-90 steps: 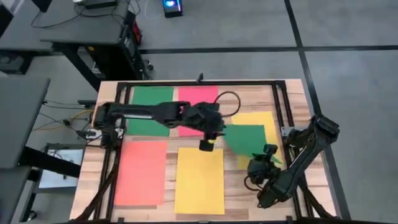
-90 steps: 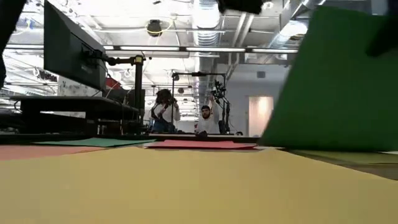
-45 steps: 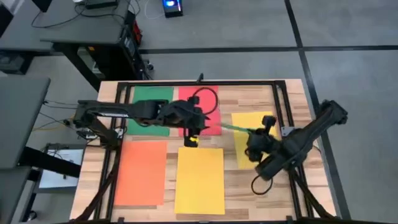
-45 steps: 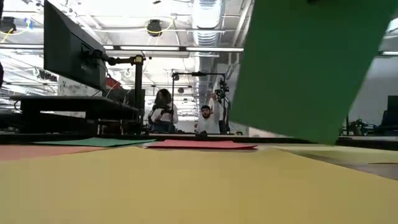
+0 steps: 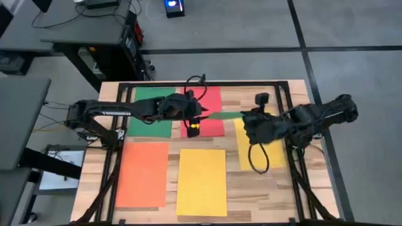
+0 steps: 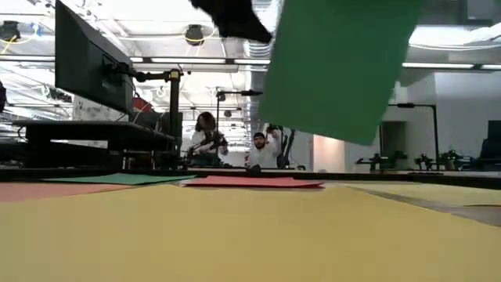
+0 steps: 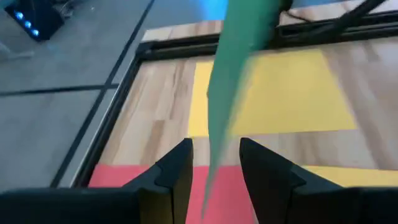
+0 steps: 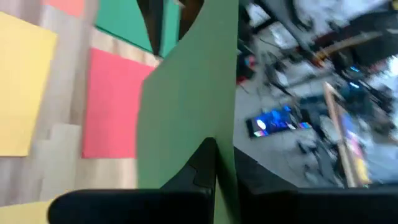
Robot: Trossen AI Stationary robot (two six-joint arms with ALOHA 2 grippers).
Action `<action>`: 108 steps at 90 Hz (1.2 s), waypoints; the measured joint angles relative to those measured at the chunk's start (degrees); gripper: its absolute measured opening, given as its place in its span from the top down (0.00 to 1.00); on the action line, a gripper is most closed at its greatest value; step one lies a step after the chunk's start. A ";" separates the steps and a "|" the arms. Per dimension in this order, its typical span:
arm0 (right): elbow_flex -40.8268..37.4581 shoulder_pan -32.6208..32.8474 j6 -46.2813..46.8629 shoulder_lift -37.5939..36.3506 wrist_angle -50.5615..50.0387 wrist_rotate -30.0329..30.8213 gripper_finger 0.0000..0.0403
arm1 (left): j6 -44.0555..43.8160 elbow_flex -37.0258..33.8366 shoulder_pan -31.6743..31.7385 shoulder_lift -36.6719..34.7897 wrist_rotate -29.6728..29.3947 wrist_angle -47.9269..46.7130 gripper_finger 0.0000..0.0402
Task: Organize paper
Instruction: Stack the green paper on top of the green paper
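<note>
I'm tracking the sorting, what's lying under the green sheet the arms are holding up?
Under the raised green sheet lie the pink-red sheet's edge and bare wooden table. Nothing seems hidden; it shows edge-on from above.

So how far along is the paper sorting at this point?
Not done yet: five sheets lie flat, including the green sheet and the pink-red sheet at the back. In hand: the right gripper holds a second green sheet on edge in the air, its free edge between the left gripper fingers. Left: laying it down.
</note>
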 joint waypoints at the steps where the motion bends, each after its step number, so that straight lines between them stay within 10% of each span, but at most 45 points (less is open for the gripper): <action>1: -0.01 -0.76 -0.87 -0.09 0.61 -1.04 1.00 | -0.16 -0.45 0.30 0.00 0.08 0.61 0.71; 40: -0.01 -27.26 -15.52 1.03 14.27 -41.90 1.00 | -1.82 -12.76 7.80 -9.54 8.79 10.91 0.71; 108: -0.04 -30.79 -29.00 16.03 36.30 -49.16 1.00 | -3.86 -15.90 10.20 -15.45 5.07 1.43 0.71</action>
